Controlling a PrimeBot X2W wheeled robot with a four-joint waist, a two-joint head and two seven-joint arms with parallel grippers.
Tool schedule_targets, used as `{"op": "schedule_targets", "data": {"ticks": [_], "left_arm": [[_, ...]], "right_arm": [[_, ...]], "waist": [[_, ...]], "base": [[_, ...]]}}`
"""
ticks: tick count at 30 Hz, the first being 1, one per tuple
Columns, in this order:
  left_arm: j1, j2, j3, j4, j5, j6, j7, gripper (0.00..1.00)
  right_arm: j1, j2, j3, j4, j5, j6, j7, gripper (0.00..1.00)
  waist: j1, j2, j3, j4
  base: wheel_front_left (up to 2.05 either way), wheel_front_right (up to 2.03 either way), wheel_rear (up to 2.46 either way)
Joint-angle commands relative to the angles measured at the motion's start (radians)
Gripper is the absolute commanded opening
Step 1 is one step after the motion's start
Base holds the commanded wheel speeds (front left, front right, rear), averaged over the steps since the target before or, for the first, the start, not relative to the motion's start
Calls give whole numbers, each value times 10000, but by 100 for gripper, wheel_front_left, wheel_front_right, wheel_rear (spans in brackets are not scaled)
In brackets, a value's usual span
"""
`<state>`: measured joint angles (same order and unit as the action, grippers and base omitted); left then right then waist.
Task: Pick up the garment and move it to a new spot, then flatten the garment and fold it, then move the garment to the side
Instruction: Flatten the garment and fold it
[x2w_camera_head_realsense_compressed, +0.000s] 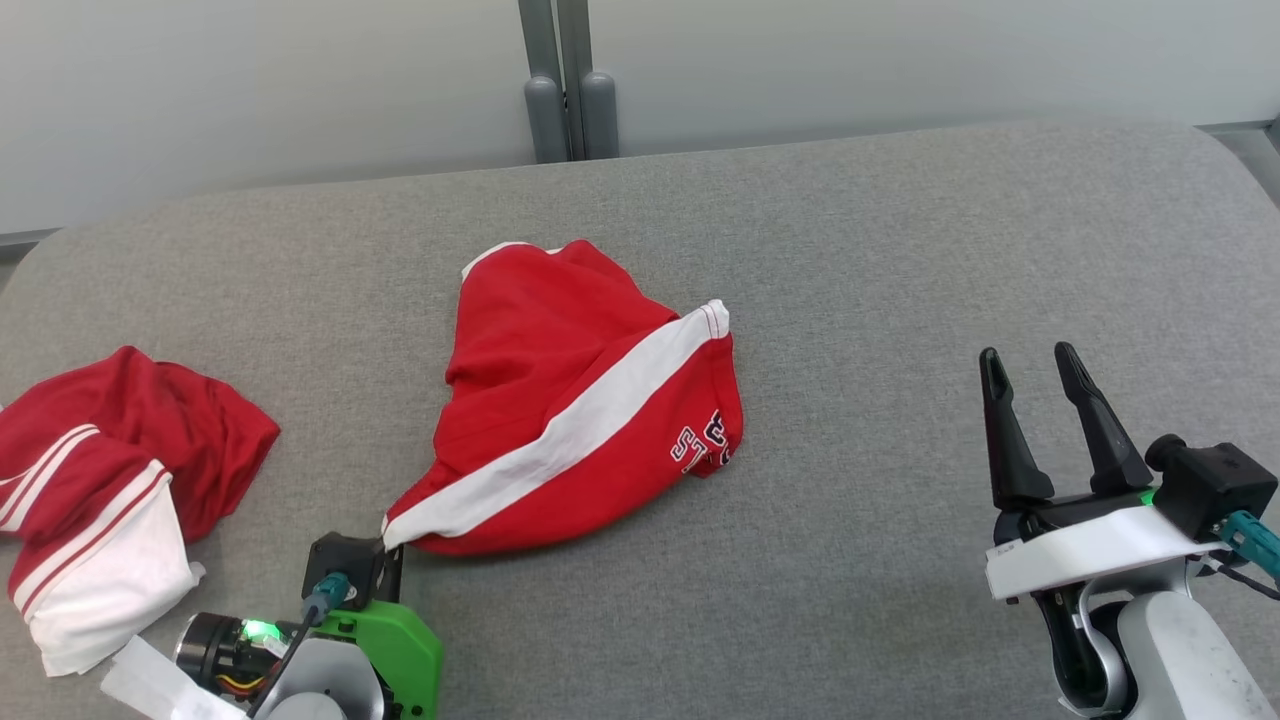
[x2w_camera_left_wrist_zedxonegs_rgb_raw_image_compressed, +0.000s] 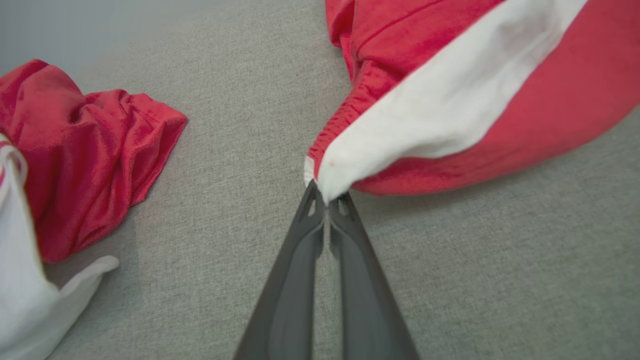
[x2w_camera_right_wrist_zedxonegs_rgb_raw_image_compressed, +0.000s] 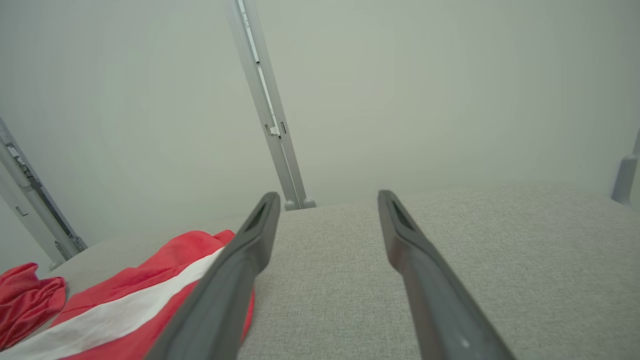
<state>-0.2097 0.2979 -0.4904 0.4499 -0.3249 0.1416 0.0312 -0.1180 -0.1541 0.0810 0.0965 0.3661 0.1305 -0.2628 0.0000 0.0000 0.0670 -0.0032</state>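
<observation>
Garment (x2w_camera_head_realsense_compressed: 560, 400): matt red cloth. Bench (x2w_camera_head_realsense_compressed: 900, 300): coarse grey woven fabric. Second garment (x2w_camera_head_realsense_compressed: 150, 430), 9 o'clock: glossier cloth. Right claw (x2w_camera_head_realsense_compressed: 1028, 353) fingers (x2w_camera_head_realsense_compressed: 1010, 440): matt dark plastic.

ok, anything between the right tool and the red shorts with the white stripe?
Nothing. In the head view that stretch is bare grey fabric surface between the red shorts and the open right tool.

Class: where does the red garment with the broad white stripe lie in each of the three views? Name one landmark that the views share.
Head view: centre, the red garment with the broad white stripe.
Left wrist view: upper right, corner pinched by the shut left gripper.
Right wrist view: lower left.
Shared landmark: the crumpled red and white cloth, left of it in every view.
</observation>
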Motion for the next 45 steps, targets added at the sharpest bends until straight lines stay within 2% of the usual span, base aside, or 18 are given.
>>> {"op": "schedule_targets", "data": {"ticks": [1, 5, 9, 15, 21, 30, 33, 35, 45], "left_arm": [[88, -44, 2, 107, -93, 23, -110, 100], [64, -251, 49, 384, -272, -56, -467, 100], [189, -384, 272, 266, -447, 113, -974, 100], [622, -235, 693, -740, -709, 452, -1658, 100], [1147, -459, 1315, -2099, -1153, 633, -2597, 100], [1420, -685, 1281, -2677, -1205, 502, -2864, 100], [1262, -740, 1213, -2684, -1188, 425, -2879, 100], [1131, -784, 1141, -2619, -1171, 359, -2864, 100], [638, -1045, 902, -2195, -1241, 159, -2868, 100]], "right_arm": [[95, -54, -17, 28, -5, 4, -24, 100], [153, -104, -38, 52, 11, 4, -24, 100], [259, -135, -29, 75, -6, 4, -24, 100], [296, -213, 43, 106, 13, 4, -24, 100], [392, -342, 194, 191, 136, 4, -24, 100], [-160, -772, 1030, 867, 627, 4, 21, 100], [-746, -1021, 1551, 1396, 1138, 4, 558, 100], [-1291, -1285, 2265, 1841, 1719, 6, 1544, 100], [-3754, -2251, 3193, 3337, 4551, 4, 4205, 100]], "waist": [[0, 0, -11, 87], [0, 0, -17, 203], [0, 0, -118, 335], [0, 0, -281, 399], [0, 0, -406, 474], [0, 0, -243, 994], [0, 0, -46, 1222], [0, 0, 103, 1436], [0, 0, 811, 2431]], "base": [[0, 0, 0], [0, 0, 0], [0, 0, 0], [0, 0, 0], [0, 0, 0], [0, 0, 0], [0, 0, 0], [0, 0, 0], [0, 0, 0]]}}
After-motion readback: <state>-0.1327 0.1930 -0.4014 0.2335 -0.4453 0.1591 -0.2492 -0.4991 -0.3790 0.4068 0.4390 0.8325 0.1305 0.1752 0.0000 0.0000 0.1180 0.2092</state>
